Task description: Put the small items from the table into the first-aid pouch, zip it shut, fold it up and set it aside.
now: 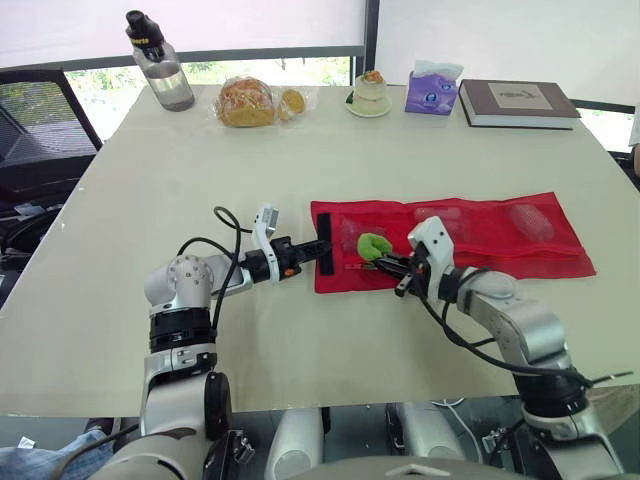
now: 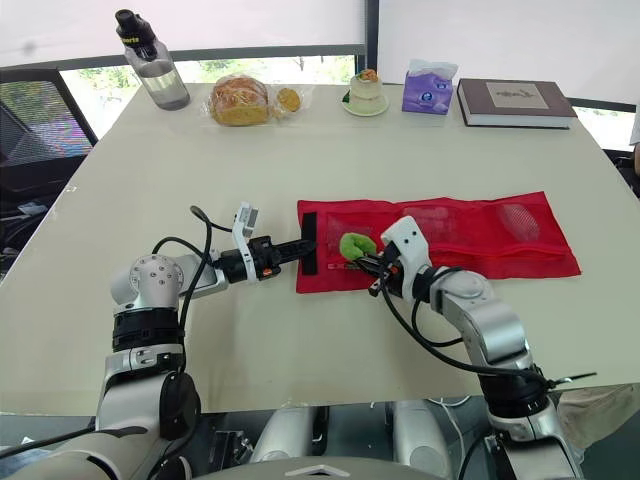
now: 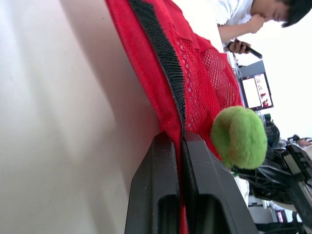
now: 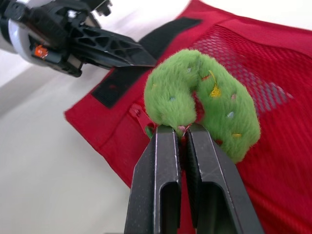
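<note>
— Nearest the head camera, what are the two arms doing?
— Left claw (image 1: pixel 318 248) is clamped on the left end of the red pouch (image 1: pixel 480 235), right at its black strip (image 1: pixel 323 238). Right claw (image 1: pixel 388 264) is pinched shut on a green plush toy (image 1: pixel 374 244), which sits over the pouch's left section, near the left claw's tips. The pouch lies flat and unfolded, stretched lengthwise across the tabletop (image 1: pixel 200 170) right of centre.
— And farther back?
— Along the far edge stand a water bottle (image 1: pixel 160 70), bagged bread (image 1: pixel 247 102), a small cake (image 1: pixel 369 95) on a plate, a purple tissue pack (image 1: pixel 432 90) and a book (image 1: pixel 518 102), all well apart from the pouch.
— What does the left wrist camera add?
— Its fingers (image 3: pixel 156 195) are pressed together with the pouch's red edge fabric caught between them. Mesh and the black strip run away from the tips. Just beside them is the green toy, with the other claw under it. Behind sits a person (image 3: pixel 243 19) holding a phone (image 3: pixel 243 48).
— And the right wrist camera?
— Those fingers (image 4: pixel 161 185) grip the inner bend of the curled toy, over the red mesh. Whether the toy touches the mesh, I cannot tell. Beyond it, the left claw reaches in to the black strip at the pouch's end.
</note>
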### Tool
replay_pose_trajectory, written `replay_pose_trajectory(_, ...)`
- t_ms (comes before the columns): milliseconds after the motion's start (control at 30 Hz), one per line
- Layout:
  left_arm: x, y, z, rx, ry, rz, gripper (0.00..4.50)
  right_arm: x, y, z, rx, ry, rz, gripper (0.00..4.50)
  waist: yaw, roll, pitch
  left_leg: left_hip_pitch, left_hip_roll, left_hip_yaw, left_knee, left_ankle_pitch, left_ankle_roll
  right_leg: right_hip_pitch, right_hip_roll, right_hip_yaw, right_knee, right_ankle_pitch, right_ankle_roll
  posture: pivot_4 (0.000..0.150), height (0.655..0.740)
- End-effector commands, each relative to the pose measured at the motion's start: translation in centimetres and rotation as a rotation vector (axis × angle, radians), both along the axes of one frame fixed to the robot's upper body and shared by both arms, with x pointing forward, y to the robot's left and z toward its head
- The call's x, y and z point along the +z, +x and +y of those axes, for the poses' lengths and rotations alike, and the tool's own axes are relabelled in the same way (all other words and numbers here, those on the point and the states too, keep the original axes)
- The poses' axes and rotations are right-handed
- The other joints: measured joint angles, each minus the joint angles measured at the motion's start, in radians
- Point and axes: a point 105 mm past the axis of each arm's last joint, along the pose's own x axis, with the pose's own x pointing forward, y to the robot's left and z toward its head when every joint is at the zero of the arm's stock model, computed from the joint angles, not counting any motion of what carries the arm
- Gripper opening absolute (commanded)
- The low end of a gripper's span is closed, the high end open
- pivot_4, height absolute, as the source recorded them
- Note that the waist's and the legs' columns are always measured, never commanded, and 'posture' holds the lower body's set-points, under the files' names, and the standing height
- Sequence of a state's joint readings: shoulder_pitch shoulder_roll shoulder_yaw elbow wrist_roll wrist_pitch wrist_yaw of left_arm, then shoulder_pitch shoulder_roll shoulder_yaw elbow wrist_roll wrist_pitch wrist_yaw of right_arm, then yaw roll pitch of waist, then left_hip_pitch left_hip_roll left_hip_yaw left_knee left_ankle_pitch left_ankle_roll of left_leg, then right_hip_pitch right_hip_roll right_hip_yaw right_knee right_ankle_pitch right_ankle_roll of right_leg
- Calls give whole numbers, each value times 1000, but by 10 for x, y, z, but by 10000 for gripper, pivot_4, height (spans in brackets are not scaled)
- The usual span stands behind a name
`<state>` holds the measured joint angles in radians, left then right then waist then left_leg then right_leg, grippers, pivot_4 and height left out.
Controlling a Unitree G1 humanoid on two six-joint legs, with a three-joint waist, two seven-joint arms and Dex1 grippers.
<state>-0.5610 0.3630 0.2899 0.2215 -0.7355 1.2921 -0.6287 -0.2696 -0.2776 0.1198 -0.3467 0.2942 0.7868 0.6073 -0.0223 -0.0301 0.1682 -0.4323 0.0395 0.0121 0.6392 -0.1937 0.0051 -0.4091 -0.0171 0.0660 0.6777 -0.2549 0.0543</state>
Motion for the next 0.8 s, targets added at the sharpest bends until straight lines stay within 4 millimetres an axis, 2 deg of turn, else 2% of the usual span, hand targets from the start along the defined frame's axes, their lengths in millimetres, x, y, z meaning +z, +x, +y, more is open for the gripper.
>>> replay_pose_trajectory(33,-13,-5,4,-17,77,-27,0,15,8,-32,-151,-6,-78,570,1,0,0,0,0,0,0,0,0,0,0,0,0,0,0,1500,7400)
replay_pose_trajectory(233,-18,-6,5,-54,122,-69,0,18,14,-82,-340,-50,-115,570,3,0,0,0,0,1,0,0,0,0,0,1,-1,0,0,1500,7400)
replay_pose_trajectory(367,-18,-5,13,-52,151,-92,0,19,14,-112,-426,-88,-132,570,3,0,0,1,0,1,-1,0,0,0,0,1,-1,0,0,1500,7400)
replay_pose_trajectory(533,-21,-3,43,-22,248,-128,0,29,15,-161,-569,-164,-173,570,-9,0,0,1,0,2,-2,0,0,0,0,2,-1,0,-1,1500,7400)
replay_pose_trajectory(667,-20,-1,73,34,332,-142,0,40,16,-185,-658,-195,-208,570,-25,1,0,1,1,2,-3,0,0,-2,1,2,-1,-1,-1,1500,7400)
replay_pose_trajectory(800,-33,-7,105,18,552,-153,0,45,18,-209,-779,-208,-221,570,-33,1,0,2,2,3,-5,0,0,-2,2,3,0,-2,-2,1500,7400)
